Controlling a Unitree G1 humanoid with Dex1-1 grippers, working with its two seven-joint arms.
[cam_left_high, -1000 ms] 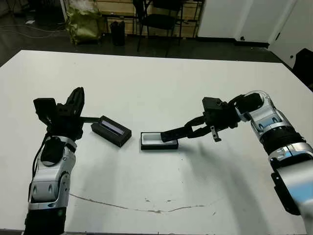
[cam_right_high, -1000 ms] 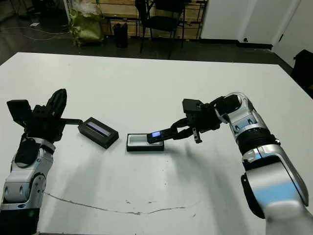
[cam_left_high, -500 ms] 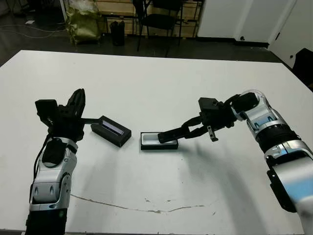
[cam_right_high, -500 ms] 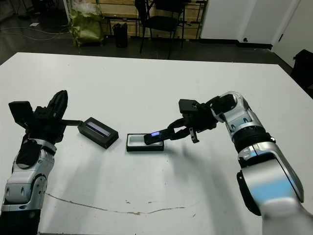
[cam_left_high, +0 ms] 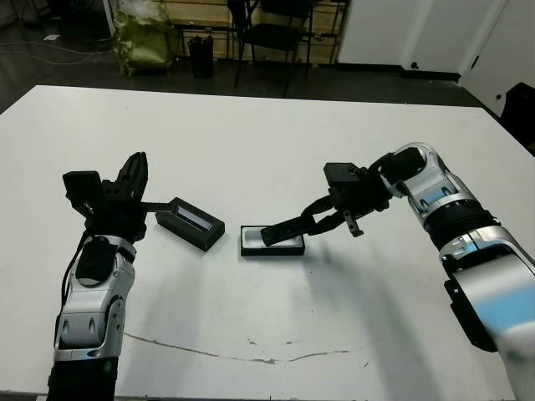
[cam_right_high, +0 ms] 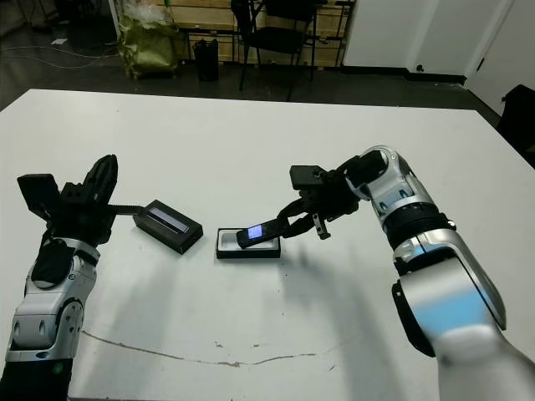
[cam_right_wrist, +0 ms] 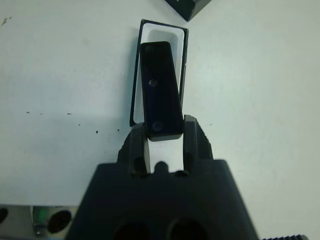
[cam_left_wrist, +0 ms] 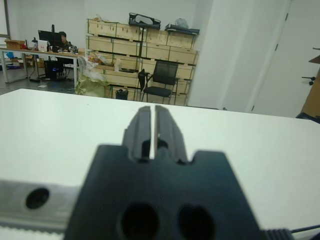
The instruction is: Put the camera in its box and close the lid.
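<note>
— Right gripper [cam_right_wrist: 164, 131]?
— Clamped on one rounded end of the camera [cam_right_wrist: 160, 103], a flat glossy black bar, hanging tilted over the white-lined tray of the box [cam_left_high: 272, 241].
— Left gripper [cam_left_wrist: 151, 131]?
— Pressed together, empty, beside the lid [cam_left_high: 191, 222] with its bluish-grey strip on the matte white table [cam_left_high: 267, 142].

Black camera [cam_right_wrist: 160, 90], white-lined black box [cam_right_wrist: 141, 62]
</note>
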